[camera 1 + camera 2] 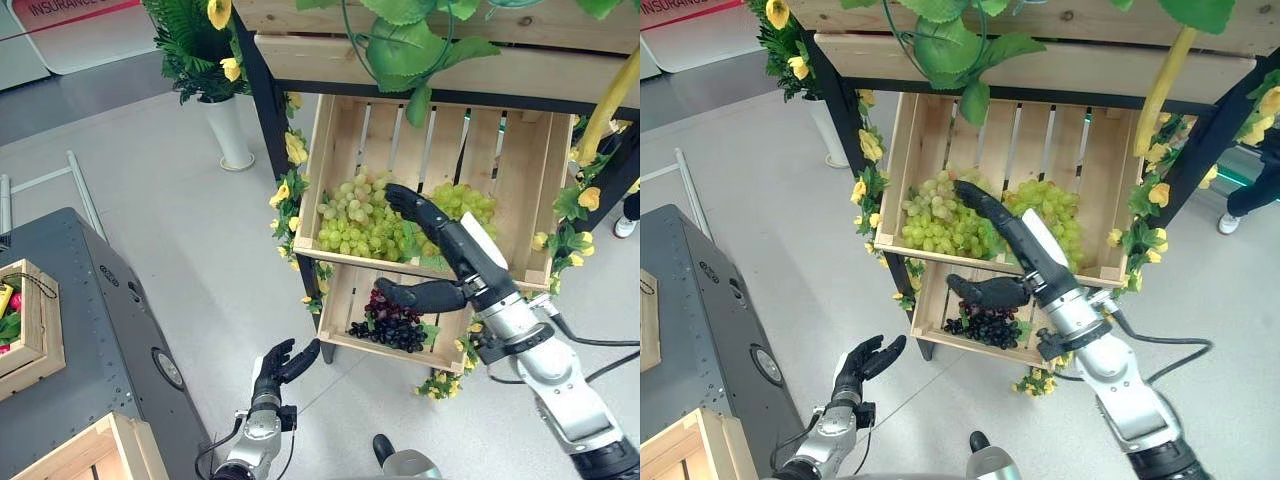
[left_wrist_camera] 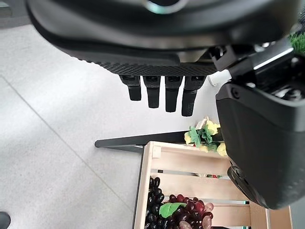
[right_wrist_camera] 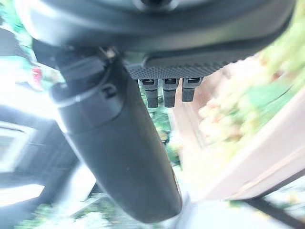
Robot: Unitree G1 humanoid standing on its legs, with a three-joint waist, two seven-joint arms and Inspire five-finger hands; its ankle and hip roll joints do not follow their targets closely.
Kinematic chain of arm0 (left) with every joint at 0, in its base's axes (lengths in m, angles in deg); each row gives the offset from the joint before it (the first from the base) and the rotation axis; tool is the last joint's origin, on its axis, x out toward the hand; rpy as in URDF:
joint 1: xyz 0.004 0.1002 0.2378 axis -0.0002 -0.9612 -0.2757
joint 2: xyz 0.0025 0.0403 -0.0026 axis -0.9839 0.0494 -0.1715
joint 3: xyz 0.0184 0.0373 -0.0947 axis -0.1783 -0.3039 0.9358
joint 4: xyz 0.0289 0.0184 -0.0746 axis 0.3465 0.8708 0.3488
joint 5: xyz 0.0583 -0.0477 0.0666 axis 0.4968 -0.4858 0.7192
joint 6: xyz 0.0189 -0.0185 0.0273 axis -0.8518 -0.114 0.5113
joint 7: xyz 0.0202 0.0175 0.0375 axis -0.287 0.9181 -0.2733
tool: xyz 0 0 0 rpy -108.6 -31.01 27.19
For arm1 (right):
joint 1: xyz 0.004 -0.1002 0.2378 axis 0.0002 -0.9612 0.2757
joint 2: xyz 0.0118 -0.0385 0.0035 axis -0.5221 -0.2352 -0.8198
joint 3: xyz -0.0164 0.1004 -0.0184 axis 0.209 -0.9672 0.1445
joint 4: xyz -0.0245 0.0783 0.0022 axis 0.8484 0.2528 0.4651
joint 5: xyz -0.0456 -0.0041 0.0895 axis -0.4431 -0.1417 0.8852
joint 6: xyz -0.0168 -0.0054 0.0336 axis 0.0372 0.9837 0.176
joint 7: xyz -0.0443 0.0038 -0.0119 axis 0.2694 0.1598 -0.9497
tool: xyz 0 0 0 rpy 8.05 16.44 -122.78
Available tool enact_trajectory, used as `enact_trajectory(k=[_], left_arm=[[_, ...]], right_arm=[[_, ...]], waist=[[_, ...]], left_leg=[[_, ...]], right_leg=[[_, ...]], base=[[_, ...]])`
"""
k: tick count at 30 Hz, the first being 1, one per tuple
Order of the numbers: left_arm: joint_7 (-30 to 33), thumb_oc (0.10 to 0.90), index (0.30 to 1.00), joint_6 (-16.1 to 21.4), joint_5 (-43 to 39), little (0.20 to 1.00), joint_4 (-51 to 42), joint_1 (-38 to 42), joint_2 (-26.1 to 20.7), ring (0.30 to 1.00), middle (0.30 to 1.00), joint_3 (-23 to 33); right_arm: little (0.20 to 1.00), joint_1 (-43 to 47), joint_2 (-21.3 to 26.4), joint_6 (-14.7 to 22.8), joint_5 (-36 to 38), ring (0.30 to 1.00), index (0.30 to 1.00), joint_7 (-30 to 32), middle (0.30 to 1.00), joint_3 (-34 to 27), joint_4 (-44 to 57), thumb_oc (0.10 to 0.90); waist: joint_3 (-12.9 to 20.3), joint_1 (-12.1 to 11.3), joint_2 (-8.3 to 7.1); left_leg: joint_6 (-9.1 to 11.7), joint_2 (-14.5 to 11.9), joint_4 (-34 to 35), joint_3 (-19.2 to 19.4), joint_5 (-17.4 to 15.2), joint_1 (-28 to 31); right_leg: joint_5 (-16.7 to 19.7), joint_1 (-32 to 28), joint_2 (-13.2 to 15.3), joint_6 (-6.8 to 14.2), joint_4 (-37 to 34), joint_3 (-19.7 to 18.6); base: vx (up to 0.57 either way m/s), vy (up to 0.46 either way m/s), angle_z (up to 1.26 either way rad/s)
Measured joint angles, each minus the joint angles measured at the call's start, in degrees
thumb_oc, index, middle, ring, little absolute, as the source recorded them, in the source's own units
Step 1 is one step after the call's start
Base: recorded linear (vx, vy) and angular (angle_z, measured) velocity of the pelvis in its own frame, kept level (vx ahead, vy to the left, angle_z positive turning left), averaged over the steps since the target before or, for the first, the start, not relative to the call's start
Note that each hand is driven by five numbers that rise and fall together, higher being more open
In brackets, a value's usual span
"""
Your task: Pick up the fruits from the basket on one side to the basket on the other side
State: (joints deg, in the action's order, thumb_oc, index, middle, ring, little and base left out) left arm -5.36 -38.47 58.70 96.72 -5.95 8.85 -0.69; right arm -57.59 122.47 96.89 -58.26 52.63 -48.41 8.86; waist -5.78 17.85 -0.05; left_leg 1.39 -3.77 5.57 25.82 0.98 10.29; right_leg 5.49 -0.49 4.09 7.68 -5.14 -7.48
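Note:
Two wooden crates are stacked on a stand. The upper crate holds green grapes, and the lower crate holds dark grapes. My right hand reaches over the front board of the upper crate. It is open, with its straight fingers above the green grapes and its thumb hanging in front of the lower crate. It holds nothing. In the right wrist view the green grapes lie past the fingers. My left hand hangs open over the floor, left of the stand.
A grey cart stands at the left with a wooden crate of fruit on it and another crate near its front. A white vase with a green plant stands behind. Yellow flowers trim the stand's legs. A person's shoe is at the far right.

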Motion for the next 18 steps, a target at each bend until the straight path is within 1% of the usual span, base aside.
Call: enact_trajectory(k=[2,4,5,6,7,10,11,13,14,17,18], left_arm=[[0.7,0.8,0.9,0.0,0.0,0.9,0.3,0.0,0.0,0.9,0.9,-0.4],[1.3,0.8,0.9,0.0,-0.1,0.9,1.4,0.1,0.0,0.9,0.9,-0.5],[1.4,0.8,0.9,0.0,-0.1,0.9,2.1,0.3,0.1,0.9,0.9,-0.5],[1.7,0.8,0.9,-0.3,-0.1,0.9,3.5,0.6,0.2,0.9,0.9,-0.5],[1.9,0.8,0.9,-0.6,-0.1,0.9,4.5,0.6,0.2,0.9,0.9,-0.5],[2.0,0.8,0.9,-1.2,-0.1,0.9,7.8,0.9,0.5,0.9,0.9,-0.6],[2.0,0.8,0.9,-1.7,-0.1,0.9,9.4,0.8,0.6,0.9,0.9,-0.7],[2.0,0.8,0.9,-2.4,-0.1,0.9,11.2,0.6,1.0,0.9,0.9,-0.7],[2.0,0.8,0.9,-2.5,-0.1,0.9,11.7,0.5,1.0,0.9,0.9,-0.7],[1.9,0.8,0.9,-2.9,0.1,0.9,12.5,-0.5,0.9,0.9,0.9,-0.8],[1.9,0.8,0.9,-3.1,0.1,0.9,12.9,-0.7,0.9,0.9,0.9,-0.9]], right_arm=[[0.9,0.4,-0.1,-0.1,4.4,0.9,0.9,-3.0,0.9,2.2,0.0,0.8],[0.9,0.6,-1.2,-1.3,11.9,0.9,0.9,-7.7,0.9,5.4,-0.4,0.8],[0.9,0.6,-1.6,-1.9,13.8,0.9,0.9,-8.8,0.9,6.2,-0.8,0.8],[0.9,0.6,-2.3,-3.7,17.0,0.9,0.9,-10.3,0.9,7.9,-1.2,0.8],[0.9,0.6,-2.7,-5.1,18.5,0.9,0.9,-11.4,0.9,9.3,-1.9,0.8],[0.9,0.5,-4.8,-7.3,19.8,0.9,0.9,-12.4,0.9,12.2,-5.7,0.8],[0.9,0.5,-6.0,-8.3,20.6,0.9,0.9,-12.4,0.9,13.9,-8.5,0.8],[0.9,0.1,-6.2,-9.9,21.5,0.9,0.9,-12.4,0.9,15.4,-11.9,0.8],[0.9,0.0,-6.1,-10.2,21.5,0.9,0.9,-12.4,0.9,15.9,-12.7,0.8],[0.9,-1.8,-6.9,-10.5,21.4,0.9,0.9,-12.1,0.9,16.6,-16.8,0.8],[0.9,-2.2,-7.0,-10.6,21.4,0.9,0.9,-11.8,0.9,16.6,-18.4,0.8]], waist=[[0.0,0.0,0.01],[0.0,-0.3,0.02],[0.0,-0.4,0.0],[0.0,-0.5,0.01],[0.0,-0.8,0.01],[0.1,-1.8,-0.08],[0.1,-2.5,-0.1],[0.1,-3.4,-0.15],[0.2,-3.6,-0.2],[0.4,-5.5,-0.55],[0.5,-5.7,-0.76]], left_leg=[[0.0,0.0,0.0,0.0,0.0,0.0],[0.0,-0.1,0.0,0.0,0.0,0.0],[0.0,-0.1,0.0,0.0,0.0,0.0],[0.0,-0.1,0.0,0.0,0.0,0.1],[0.0,-0.1,0.0,-0.1,0.0,0.1],[0.1,-0.1,0.0,-0.4,0.1,-0.1],[0.1,-0.2,0.0,-0.6,0.1,-0.2],[0.1,-0.2,0.0,-0.9,0.1,-0.3],[0.1,-0.2,0.0,-1.2,0.1,-0.4],[0.1,-0.3,0.0,-2.6,0.4,-1.0],[0.1,-0.3,0.0,-3.0,0.4,-0.9]], right_leg=[[0.0,0.0,0.0,0.0,0.0,0.0],[0.1,0.0,0.0,-0.1,0.0,0.1],[0.2,-0.1,0.0,-0.2,0.0,0.1],[0.2,-0.1,0.0,-0.3,0.0,0.2],[0.2,-0.1,0.0,-0.3,0.0,0.2],[0.2,-0.1,0.0,-0.3,0.0,0.5],[0.2,-0.1,0.0,-0.3,0.0,0.7],[0.2,-0.2,0.1,-0.4,0.0,1.3],[0.1,-0.2,0.2,-0.4,0.0,1.7],[0.0,-0.4,0.4,-0.7,0.0,3.4],[-0.1,-0.6,0.3,-0.8,0.0,3.8]], base=[[0.0,0.0,0.0],[-0.02,-0.035,0.0],[-0.02,-0.037,0.01],[-0.03,-0.043,0.02],[-0.04,-0.065,0.02],[-0.03,-0.078,0.05],[-0.02,-0.072,0.06],[-0.02,-0.077,0.1],[-0.01,-0.075,0.23],[-0.01,-0.088,0.21],[0.0,-0.078,0.19]])
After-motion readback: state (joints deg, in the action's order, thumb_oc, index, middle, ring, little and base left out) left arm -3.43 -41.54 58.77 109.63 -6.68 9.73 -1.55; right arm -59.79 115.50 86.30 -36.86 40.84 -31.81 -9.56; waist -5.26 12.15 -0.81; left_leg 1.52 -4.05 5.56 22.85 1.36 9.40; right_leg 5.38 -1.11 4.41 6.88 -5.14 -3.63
